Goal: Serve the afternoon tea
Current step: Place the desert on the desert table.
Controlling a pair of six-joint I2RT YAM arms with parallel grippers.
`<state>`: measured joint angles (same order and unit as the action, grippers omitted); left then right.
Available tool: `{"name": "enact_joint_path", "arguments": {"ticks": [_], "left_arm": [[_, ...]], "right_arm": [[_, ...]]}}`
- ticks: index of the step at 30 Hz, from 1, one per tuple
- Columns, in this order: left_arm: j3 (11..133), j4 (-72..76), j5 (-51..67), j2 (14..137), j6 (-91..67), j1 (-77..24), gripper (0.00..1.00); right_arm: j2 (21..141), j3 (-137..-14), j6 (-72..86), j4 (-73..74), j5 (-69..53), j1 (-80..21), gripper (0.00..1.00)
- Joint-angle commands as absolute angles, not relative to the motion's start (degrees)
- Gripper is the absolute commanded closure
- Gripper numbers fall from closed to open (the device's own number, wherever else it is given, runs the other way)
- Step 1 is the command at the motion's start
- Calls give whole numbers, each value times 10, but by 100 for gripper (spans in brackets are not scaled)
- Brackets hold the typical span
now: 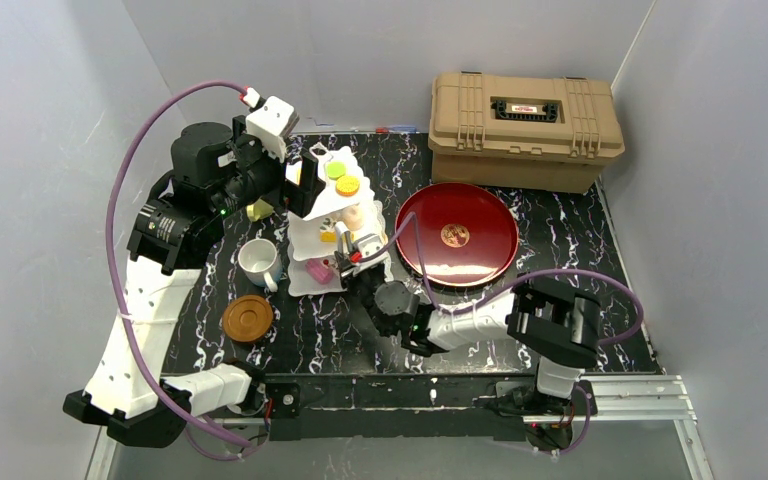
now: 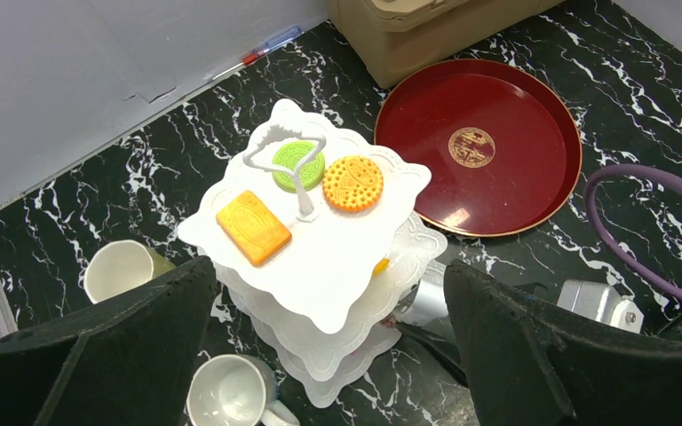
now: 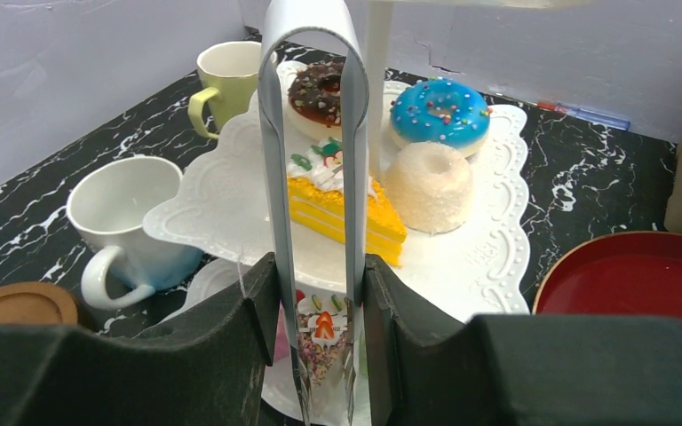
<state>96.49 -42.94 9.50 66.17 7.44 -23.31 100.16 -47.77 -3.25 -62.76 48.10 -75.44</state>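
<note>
A: Cake stand sits mid-table from above, just left of the red tray. The white mug is off its coaster, so serving looks unfinished.

B: Left wrist: the left gripper gapes wide above the top tier's biscuits, holding nothing.

A: The right wrist shows the right gripper clenched on tongs, in front of the cake slice.

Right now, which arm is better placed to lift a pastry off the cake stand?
Right. The right claw grips the tongs beside the stand's lower tiers; the left claw hangs open and empty above the top tier.
</note>
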Motion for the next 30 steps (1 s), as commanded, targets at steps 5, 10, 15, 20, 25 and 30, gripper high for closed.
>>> {"name": "enact_joint_path", "arguments": {"ticks": [5, 10, 15, 20, 25, 30], "left_arm": [[978, -435, 103, 651, 69, -229, 1], [979, -432, 107, 651, 66, -229, 1], [977, -432, 107, 651, 65, -230, 1], [979, -432, 104, 651, 69, -229, 1], [979, -432, 109, 654, 64, -230, 1], [984, -433, 108, 652, 65, -229, 1]], "right_arm": [[979, -469, -25, -673, 500, -779, 50], [965, -472, -29, -664, 497, -788, 43], [938, -472, -47, -663, 511, -793, 42], [856, -436, -63, -639, 533, -793, 54], [749, -406, -63, -521, 566, -789, 63], [624, -399, 3, -305, 579, -746, 65]]}}
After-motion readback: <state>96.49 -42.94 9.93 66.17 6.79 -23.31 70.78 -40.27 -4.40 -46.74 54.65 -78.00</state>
